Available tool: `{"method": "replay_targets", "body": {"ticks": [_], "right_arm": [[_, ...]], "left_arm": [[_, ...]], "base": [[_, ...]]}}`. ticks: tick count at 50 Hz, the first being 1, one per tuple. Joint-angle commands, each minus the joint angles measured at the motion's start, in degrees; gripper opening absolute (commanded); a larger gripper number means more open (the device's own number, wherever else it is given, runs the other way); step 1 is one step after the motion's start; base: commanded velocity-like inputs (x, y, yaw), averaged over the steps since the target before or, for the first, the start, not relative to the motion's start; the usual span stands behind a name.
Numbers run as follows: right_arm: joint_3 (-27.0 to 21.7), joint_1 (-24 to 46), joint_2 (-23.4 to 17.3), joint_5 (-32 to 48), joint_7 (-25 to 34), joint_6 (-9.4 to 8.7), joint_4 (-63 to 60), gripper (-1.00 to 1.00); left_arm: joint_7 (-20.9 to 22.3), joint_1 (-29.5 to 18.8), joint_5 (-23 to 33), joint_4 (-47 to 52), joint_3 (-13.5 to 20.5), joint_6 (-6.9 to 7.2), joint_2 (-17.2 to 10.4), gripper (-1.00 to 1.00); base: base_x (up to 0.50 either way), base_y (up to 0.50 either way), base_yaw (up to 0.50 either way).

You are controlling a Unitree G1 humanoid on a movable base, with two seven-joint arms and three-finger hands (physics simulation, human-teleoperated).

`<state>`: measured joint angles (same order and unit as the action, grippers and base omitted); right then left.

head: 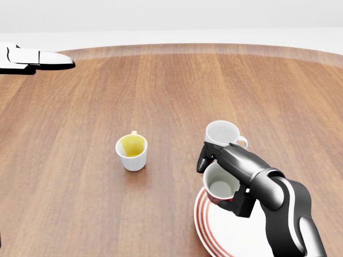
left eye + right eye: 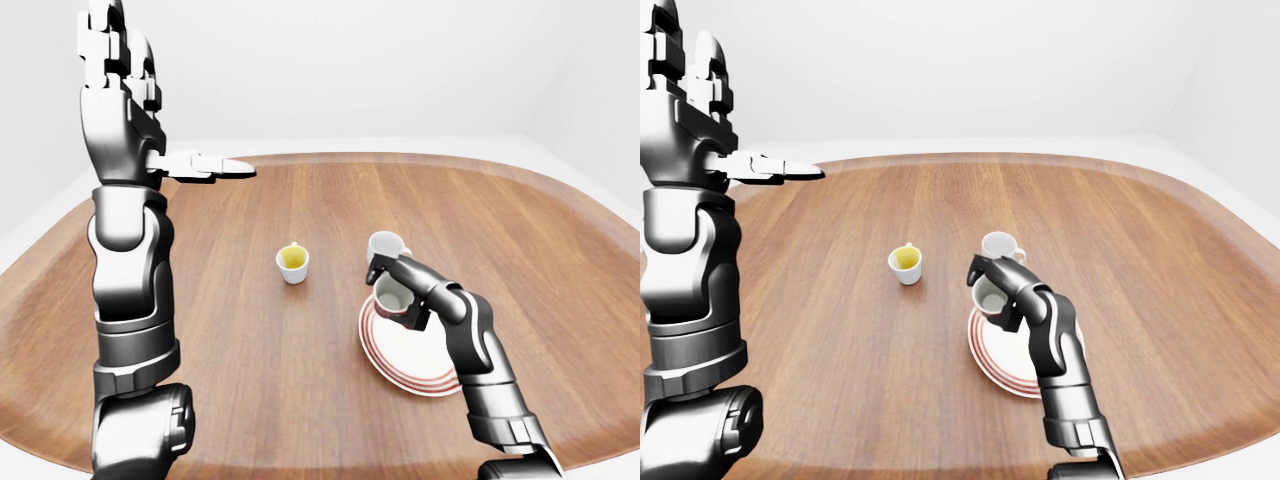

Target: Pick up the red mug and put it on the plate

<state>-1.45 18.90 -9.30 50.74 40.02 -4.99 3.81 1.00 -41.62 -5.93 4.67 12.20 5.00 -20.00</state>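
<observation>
The red mug (image 1: 218, 187), white inside, is in my right hand (image 1: 228, 179), whose fingers close round its rim and side. It sits over the upper left rim of the white plate with red rings (image 1: 230, 235). I cannot tell whether it touches the plate. My left hand (image 2: 205, 165) is raised high at the upper left of the left-eye view, with its fingers stretched out flat and empty, far from the mug.
A white mug (image 1: 222, 134) stands just above my right hand, close to the plate. A small white cup with a yellow inside (image 1: 132, 151) stands to the left. All are on a rectangular wooden table (image 1: 161, 85).
</observation>
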Motion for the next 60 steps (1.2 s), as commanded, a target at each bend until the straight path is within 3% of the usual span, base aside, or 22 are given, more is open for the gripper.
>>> {"method": "replay_targets", "body": {"ticks": [1,38,60], "right_arm": [[-2.1,-2.2,-1.6,-7.3,-3.6,-0.01,-0.6,-1.0],[-4.6,3.4,-6.4,-11.3,-7.5,-0.01,8.7,-1.0],[-5.8,4.7,-8.3,-16.2,-14.0,-0.01,20.2,-1.0]], "left_arm": [[0.0,-0.2,0.4,-0.1,-0.4,0.0,0.4,1.0],[0.0,-0.3,0.8,0.0,-0.5,0.0,1.0,1.0],[-0.1,0.4,0.9,-0.2,-0.7,0.0,1.1,1.0]], "base": [[0.0,0.0,0.0],[0.0,0.0,0.0],[0.0,0.0,0.0]]}}
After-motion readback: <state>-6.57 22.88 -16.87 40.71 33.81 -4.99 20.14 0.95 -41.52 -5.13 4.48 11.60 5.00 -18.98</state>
